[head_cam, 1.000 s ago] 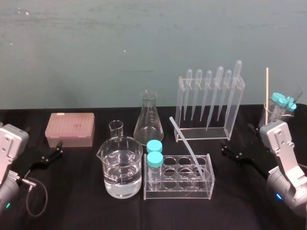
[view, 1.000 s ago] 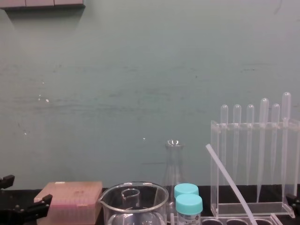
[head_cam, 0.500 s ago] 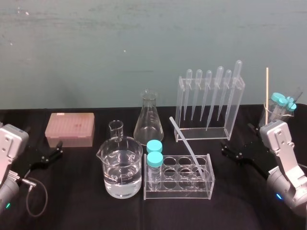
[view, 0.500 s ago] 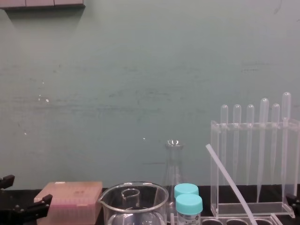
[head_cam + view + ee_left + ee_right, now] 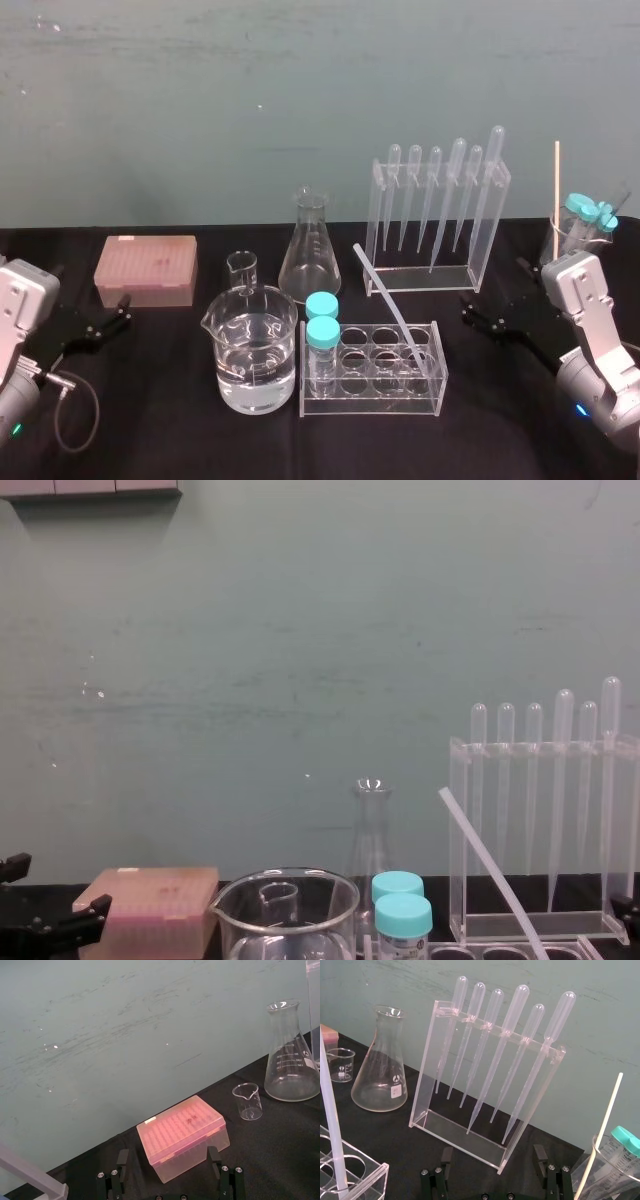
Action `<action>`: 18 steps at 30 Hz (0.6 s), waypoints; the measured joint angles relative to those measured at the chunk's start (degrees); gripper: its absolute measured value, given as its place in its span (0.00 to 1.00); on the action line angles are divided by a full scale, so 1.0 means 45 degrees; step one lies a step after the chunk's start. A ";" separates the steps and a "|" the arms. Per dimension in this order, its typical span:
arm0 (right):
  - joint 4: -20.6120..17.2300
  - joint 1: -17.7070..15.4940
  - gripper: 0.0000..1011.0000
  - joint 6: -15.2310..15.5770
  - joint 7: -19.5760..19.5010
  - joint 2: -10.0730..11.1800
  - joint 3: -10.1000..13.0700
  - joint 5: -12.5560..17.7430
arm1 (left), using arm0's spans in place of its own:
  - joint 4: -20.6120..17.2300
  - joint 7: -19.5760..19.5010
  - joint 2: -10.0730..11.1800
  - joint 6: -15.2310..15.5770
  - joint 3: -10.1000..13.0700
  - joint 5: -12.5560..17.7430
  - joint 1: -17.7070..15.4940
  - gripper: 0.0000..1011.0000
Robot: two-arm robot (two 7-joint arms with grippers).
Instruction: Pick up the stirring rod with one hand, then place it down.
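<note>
Table (image 5: 180, 430): black surface carrying all the glassware and plasticware.
Pipette rack (image 5: 487, 225): clear, upright, at the rear right; six bulb-topped pipettes (image 5: 457, 190) hang in it.
Tube rack (image 5: 370, 395): clear, at the front centre, with two blue-capped tubes (image 5: 322, 330) at its left end.
Large beaker (image 5: 255, 350): just left of the tube rack, part-filled with clear liquid.
Conical flask (image 5: 310, 250): behind the large beaker, upright.
Pink box (image 5: 147, 270): lidded, at the rear left.
Right pincer (image 5: 468, 310): low over the table's right side, near the pipette rack's base; fingers spread, grasping nothing.
Left pincer (image 5: 126, 310): low at the table's left side, just in front of the pink box; fingers spread, empty.
Stirring rod (image 5: 390, 300): translucent white, lower end in a right-hand cell of the tube rack, leaning up and back to the left.
Small beaker (image 5: 242, 270): between the pink box and the flask.
</note>
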 joint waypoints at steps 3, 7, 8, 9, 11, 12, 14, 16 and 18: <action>0.0000 0.0000 0.99 0.0000 0.0000 0.0000 0.0000 0.0000 | 0.0000 0.0000 0.0000 0.0000 0.0000 0.0000 0.0001 0.99; 0.0000 0.0000 0.99 0.0000 0.0000 0.0000 0.0000 0.0000 | 0.0000 0.0000 0.0000 0.0000 0.0000 0.0000 0.0001 0.99; 0.0000 0.0000 0.99 0.0000 0.0000 0.0000 0.0000 0.0000 | 0.0000 0.0000 0.0000 0.0000 0.0000 0.0000 -0.0001 0.99; 0.0000 0.0000 0.99 0.0000 0.0000 0.0000 0.0000 0.0000 | 0.0000 0.0000 0.0000 0.0000 0.0000 0.0000 0.0000 0.99; 0.0000 0.0000 0.99 0.0000 0.0000 0.0000 0.0000 0.0000 | 0.0000 0.0000 0.0000 0.0000 0.0000 0.0000 0.0000 0.99; 0.0000 0.0001 0.99 0.0000 0.0000 0.0000 0.0000 0.0000 | 0.0000 0.0000 0.0000 0.0000 0.0000 0.0000 0.0000 0.99; 0.0000 0.0000 0.99 0.0000 0.0000 0.0000 0.0000 0.0000 | 0.0000 0.0000 0.0000 0.0000 0.0000 0.0000 0.0000 0.99; 0.0000 0.0001 0.99 0.0000 0.0001 0.0000 0.0000 0.0000 | 0.0000 0.0000 0.0000 0.0000 0.0000 0.0000 0.0000 0.99; 0.0000 0.0000 0.99 0.0000 0.0000 0.0000 0.0000 0.0000 | 0.0000 0.0000 0.0000 0.0000 0.0000 0.0000 0.0000 0.99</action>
